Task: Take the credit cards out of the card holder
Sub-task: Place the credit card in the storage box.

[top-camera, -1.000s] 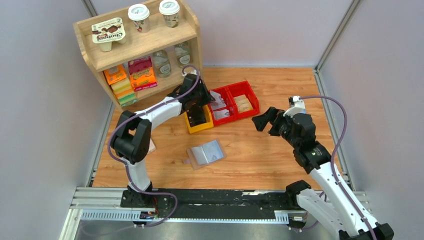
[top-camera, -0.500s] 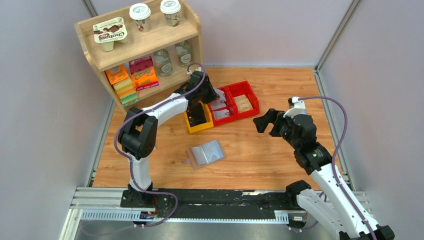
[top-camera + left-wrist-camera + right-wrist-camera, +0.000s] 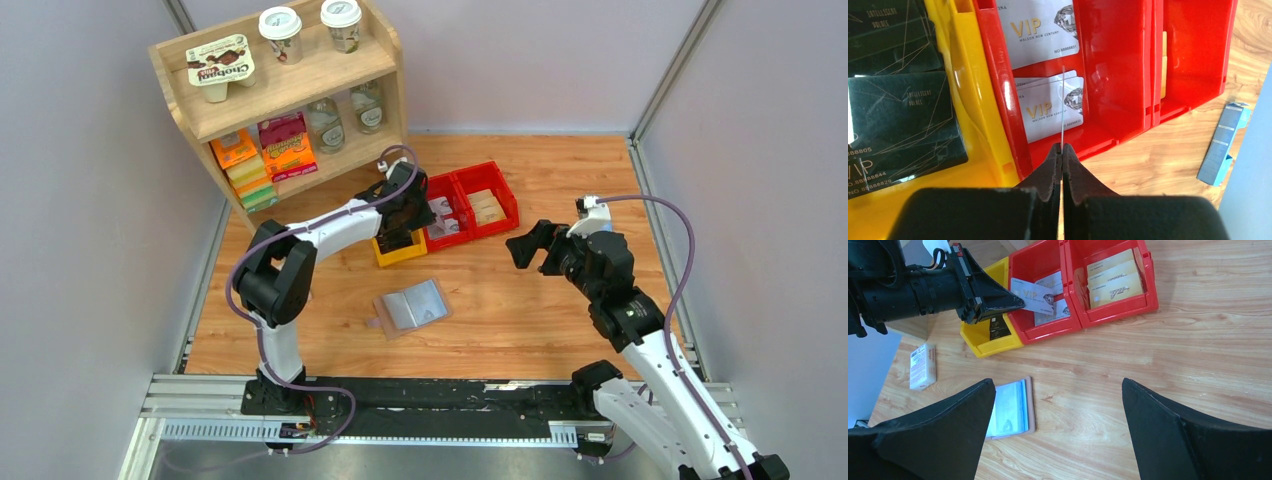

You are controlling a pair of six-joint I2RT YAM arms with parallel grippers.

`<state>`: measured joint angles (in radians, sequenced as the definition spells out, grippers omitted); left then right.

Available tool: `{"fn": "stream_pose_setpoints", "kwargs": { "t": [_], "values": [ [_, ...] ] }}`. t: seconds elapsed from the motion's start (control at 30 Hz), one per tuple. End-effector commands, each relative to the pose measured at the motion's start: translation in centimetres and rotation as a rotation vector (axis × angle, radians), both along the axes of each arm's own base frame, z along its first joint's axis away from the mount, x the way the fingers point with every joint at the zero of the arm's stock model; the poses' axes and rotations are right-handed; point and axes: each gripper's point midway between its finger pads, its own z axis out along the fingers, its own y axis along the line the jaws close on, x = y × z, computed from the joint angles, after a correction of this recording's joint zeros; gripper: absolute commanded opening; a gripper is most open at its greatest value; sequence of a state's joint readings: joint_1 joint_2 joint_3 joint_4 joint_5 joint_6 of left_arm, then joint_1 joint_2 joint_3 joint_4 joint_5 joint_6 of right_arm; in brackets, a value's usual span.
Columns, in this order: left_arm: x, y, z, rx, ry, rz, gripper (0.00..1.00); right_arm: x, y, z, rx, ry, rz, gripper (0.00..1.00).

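The card holder (image 3: 412, 307) lies open on the wooden table, blue-grey inside up with a brown rim; it also shows in the right wrist view (image 3: 1010, 407). My left gripper (image 3: 405, 215) is shut on a white VIP credit card (image 3: 1030, 296), held over the middle red bin (image 3: 445, 215). In the left wrist view the gripper (image 3: 1062, 148) holds the card edge-on (image 3: 1062, 100) above two silver VIP cards (image 3: 1048, 107). My right gripper (image 3: 525, 245) is open and empty above the table to the right of the holder, its jaws wide apart (image 3: 1058, 382).
A yellow bin (image 3: 973, 100) holds black cards (image 3: 903, 115). A second red bin (image 3: 1143, 300) holds gold cards (image 3: 1113, 277). A narrow blue object (image 3: 1223, 142) lies to the right of the bins. A pink-and-white packet (image 3: 923, 365) lies at the left. A wooden shelf (image 3: 280, 100) stands back left.
My left gripper has moved lower over the bins, still gripping the card. The right arm has barely moved.
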<state>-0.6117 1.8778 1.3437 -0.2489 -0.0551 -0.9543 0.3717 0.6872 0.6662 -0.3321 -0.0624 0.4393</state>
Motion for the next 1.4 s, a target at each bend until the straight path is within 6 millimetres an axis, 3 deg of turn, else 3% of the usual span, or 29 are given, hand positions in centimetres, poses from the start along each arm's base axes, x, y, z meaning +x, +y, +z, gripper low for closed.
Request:
{"fn": "stream_pose_setpoints", "kwargs": {
  "t": [0.0, 0.33, 0.47, 0.73, 1.03, 1.17, 1.37],
  "values": [
    [0.0, -1.0, 2.1, -0.073, -0.051, 0.008, 0.00, 0.1, 0.3, 1.0, 0.009, -0.052, 0.019, 1.00],
    [0.1, -4.4, 1.1, -0.117, -0.038, -0.033, 0.02, -0.1, 0.4, 0.9, 0.014, -0.049, 0.033, 1.00],
    [0.0, -4.8, 0.5, -0.115, -0.024, -0.031, 0.07, -0.2, 0.4, 0.9, 0.014, -0.052, 0.035, 1.00],
    [-0.4, -2.9, 1.7, -0.054, -0.060, -0.010, 0.33, -0.3, 0.5, 1.2, 0.018, -0.056, 0.043, 1.00],
    [-1.6, -1.0, 4.8, 0.011, -0.104, -0.045, 0.44, -0.4, 0.5, 1.7, 0.005, -0.045, 0.048, 1.00],
    [-3.2, 0.5, 7.3, 0.044, -0.156, -0.093, 0.46, -0.4, 0.9, 1.2, -0.013, -0.008, 0.072, 1.00],
    [-7.8, 2.5, 7.9, 0.103, -0.173, -0.210, 0.44, -0.7, 2.6, -0.3, -0.016, 0.082, 0.159, 1.00]
  ]
}}
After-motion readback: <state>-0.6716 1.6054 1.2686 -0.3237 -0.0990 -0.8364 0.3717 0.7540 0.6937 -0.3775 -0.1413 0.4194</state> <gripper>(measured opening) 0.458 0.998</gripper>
